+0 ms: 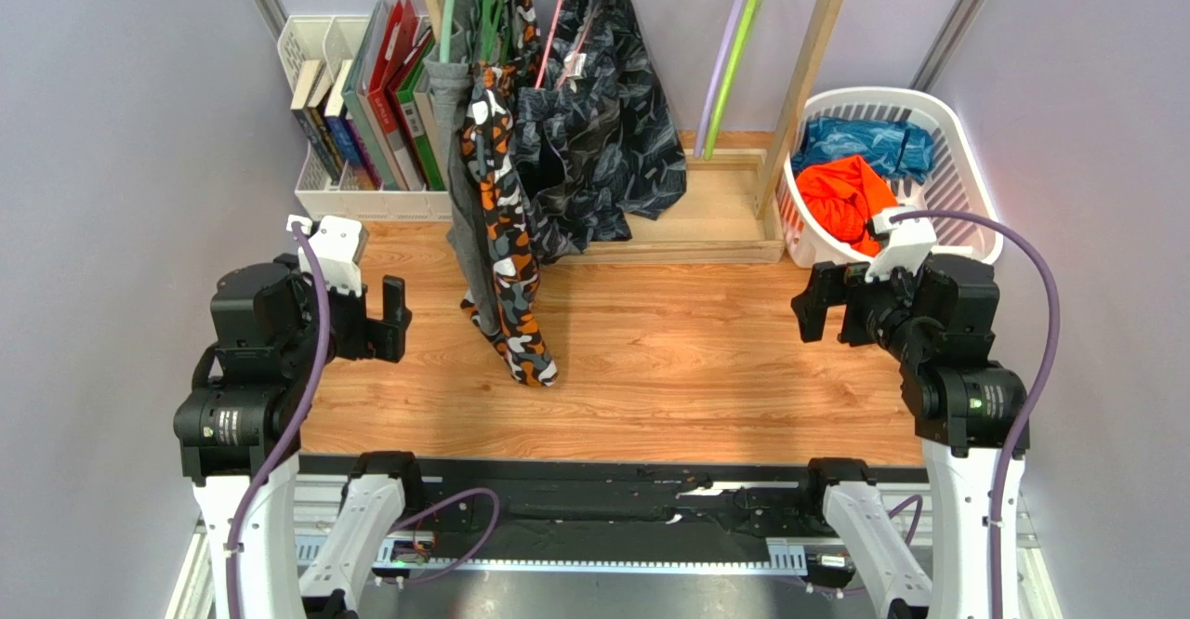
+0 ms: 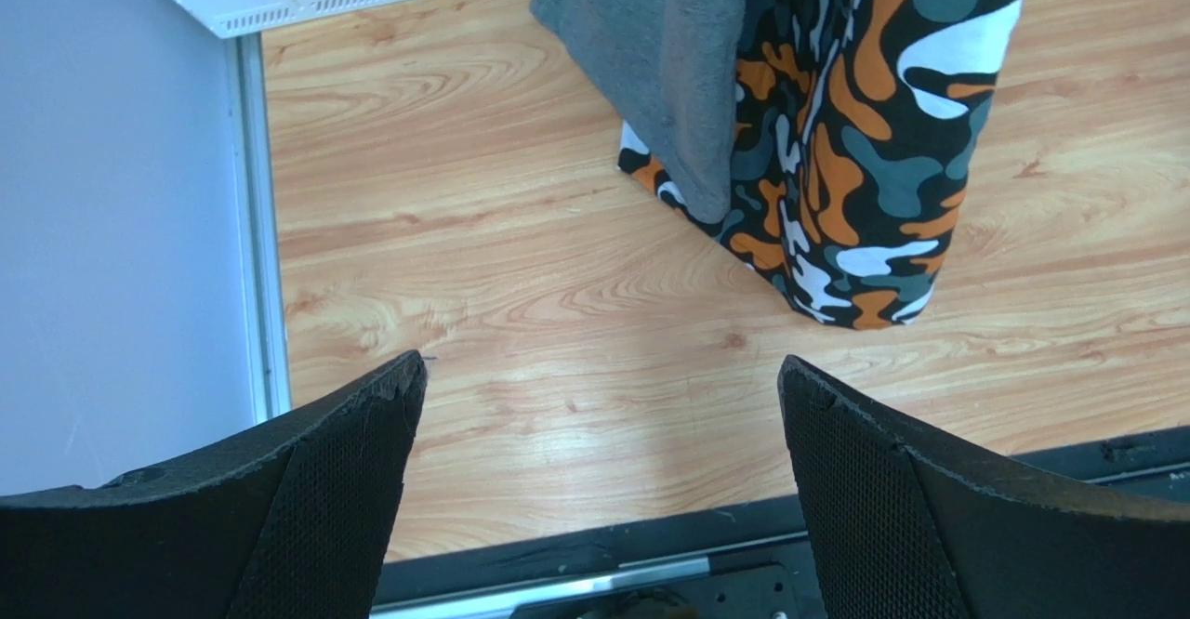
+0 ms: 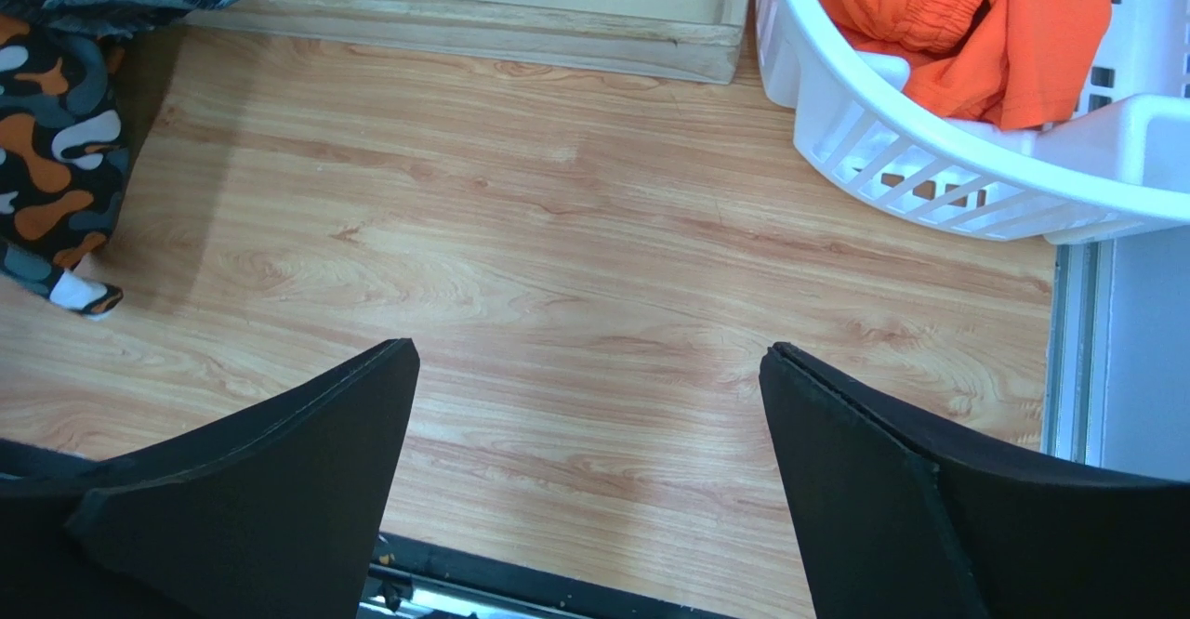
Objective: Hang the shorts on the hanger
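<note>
Fingers [image 2: 314,508] on left gripper [image 2: 601,487] and right gripper [image 3: 587,473] both gape wide, empty; shorts [image 1: 849,198] sit bunched in the white basket [image 1: 968,173], hanger [image 1: 739,41] dangles nearby.

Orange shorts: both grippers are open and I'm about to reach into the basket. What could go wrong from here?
1. The shorts lie bunched in the white basket against a blue garment; the right gripper could drag that out too or snag the slotted wall.
2. The lime-green hanger hangs tight beside a lavender hanger; grabbing the wrong one, or both, looks easy.
</note>
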`<state>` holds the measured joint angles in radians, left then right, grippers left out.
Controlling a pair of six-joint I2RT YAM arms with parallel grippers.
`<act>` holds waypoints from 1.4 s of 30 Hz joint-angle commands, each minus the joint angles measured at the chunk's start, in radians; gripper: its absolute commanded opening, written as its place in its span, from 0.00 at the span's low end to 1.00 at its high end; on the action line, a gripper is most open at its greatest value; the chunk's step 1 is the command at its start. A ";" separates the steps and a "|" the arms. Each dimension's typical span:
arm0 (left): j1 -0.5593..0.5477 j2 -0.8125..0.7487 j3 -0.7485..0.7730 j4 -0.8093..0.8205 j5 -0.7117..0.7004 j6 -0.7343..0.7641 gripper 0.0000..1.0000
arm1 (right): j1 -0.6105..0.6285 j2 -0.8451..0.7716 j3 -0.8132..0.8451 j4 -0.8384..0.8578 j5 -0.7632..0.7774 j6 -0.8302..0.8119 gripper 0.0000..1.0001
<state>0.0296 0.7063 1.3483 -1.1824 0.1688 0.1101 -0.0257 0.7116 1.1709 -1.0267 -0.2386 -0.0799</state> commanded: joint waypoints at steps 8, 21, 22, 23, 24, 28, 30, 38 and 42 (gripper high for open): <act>0.007 0.122 0.106 0.044 -0.110 -0.076 0.99 | -0.052 0.279 0.198 0.148 0.033 0.066 1.00; 0.007 0.087 0.060 0.205 0.056 -0.138 0.99 | -0.344 0.839 0.713 0.037 -0.131 -0.033 1.00; 0.007 0.091 0.052 0.222 0.061 -0.141 0.99 | -0.344 0.868 0.717 0.043 -0.110 -0.047 1.00; 0.007 0.096 0.051 0.227 0.067 -0.142 0.99 | -0.344 0.914 0.719 0.056 -0.102 -0.058 1.00; 0.009 0.111 0.048 0.227 0.072 -0.145 0.99 | -0.344 0.945 0.720 0.065 -0.090 -0.073 1.00; 0.007 0.151 0.045 0.231 0.072 -0.136 0.99 | -0.344 1.078 0.751 0.115 -0.013 -0.100 1.00; 0.007 0.168 0.038 0.234 0.074 -0.130 0.99 | -0.342 1.164 0.768 0.135 0.018 -0.097 1.00; 0.007 0.225 -0.014 0.222 0.055 -0.075 0.99 | -0.336 1.442 0.924 0.237 -0.004 -0.034 1.00; 0.007 0.240 -0.063 0.208 0.023 -0.018 0.99 | -0.318 1.552 1.000 0.255 -0.051 0.002 1.00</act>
<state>0.0307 0.9405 1.3125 -0.9794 0.2150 0.0231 -0.3645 2.2105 2.0647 -0.8440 -0.2436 -0.1253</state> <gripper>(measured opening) 0.992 0.998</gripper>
